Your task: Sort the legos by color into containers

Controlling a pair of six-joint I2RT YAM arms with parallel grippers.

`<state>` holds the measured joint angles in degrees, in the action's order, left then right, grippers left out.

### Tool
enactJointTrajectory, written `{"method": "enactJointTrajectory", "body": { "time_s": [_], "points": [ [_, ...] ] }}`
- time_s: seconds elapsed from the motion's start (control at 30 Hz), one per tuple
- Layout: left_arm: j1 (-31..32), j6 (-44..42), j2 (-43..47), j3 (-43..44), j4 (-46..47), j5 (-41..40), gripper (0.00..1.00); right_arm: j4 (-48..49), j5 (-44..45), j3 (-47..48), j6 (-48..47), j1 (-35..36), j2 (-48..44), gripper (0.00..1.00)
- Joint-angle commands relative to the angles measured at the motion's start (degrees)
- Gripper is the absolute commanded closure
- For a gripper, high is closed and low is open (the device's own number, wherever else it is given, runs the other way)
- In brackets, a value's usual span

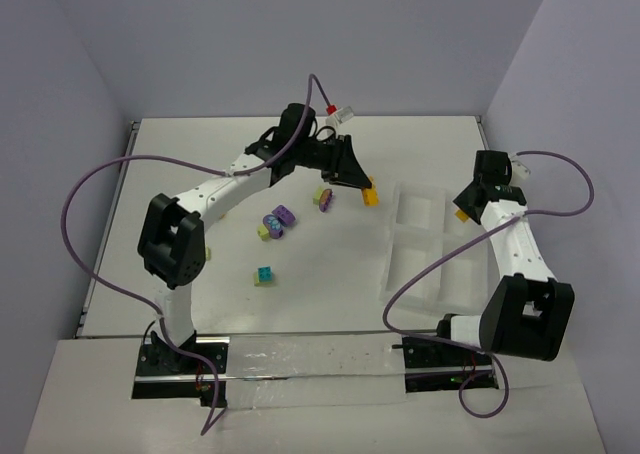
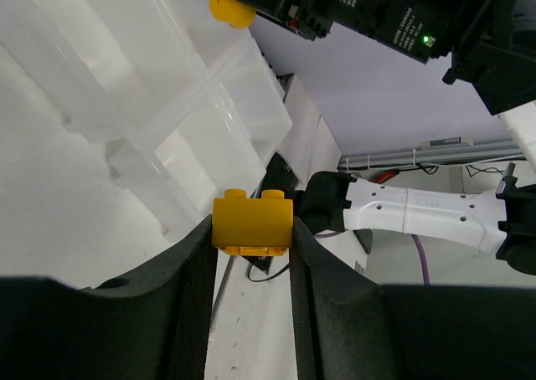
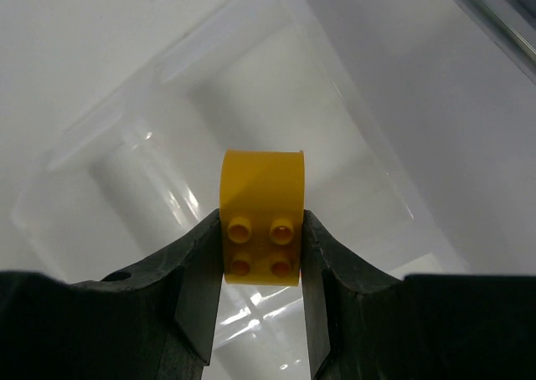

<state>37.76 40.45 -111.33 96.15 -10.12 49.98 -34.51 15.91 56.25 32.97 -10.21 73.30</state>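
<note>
My left gripper [image 1: 366, 188] is shut on an orange-yellow lego [image 2: 252, 222] and holds it above the table just left of the translucent four-compartment tray [image 1: 432, 242]. My right gripper [image 1: 462, 210] is shut on a second orange-yellow lego [image 3: 261, 218] and hangs over the tray's far right compartment [image 3: 209, 146]. On the table left of the tray lie a purple and green pair [image 1: 323, 197], a purple and lime pair [image 1: 276, 221] and a teal and lime pair [image 1: 265, 275]. The tray also shows in the left wrist view [image 2: 167, 87].
A clear flat strip with black brackets [image 1: 310, 359] runs along the near edge between the arm bases. Purple cables [image 1: 90, 189] loop from both arms. Walls close in the table at the back and sides.
</note>
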Motion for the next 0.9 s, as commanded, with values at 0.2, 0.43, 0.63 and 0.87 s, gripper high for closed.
{"method": "enactJointTrajectory", "body": {
  "time_s": [0.2,0.43,0.63,0.87],
  "points": [
    [1.35,-3.28,-2.67,6.98,-5.98,-1.82,1.0,1.29,2.95,3.16,0.96,-0.86,7.09,0.03],
    [1.35,-3.1,-4.86,10.54,-7.0,-1.65,1.0,2.5,-6.31,3.04,-2.28,1.5,-2.17,0.04],
    [-0.29,-1.71,-4.24,8.34,-1.08,7.35,1.0,15.63,-43.78,-4.77,-7.19,2.45,-17.87,0.08],
    [-2.54,8.18,-2.77,2.51,16.51,19.15,1.0,19.52,-69.38,-2.97,-7.91,2.6,-16.53,0.06]
  ]
}}
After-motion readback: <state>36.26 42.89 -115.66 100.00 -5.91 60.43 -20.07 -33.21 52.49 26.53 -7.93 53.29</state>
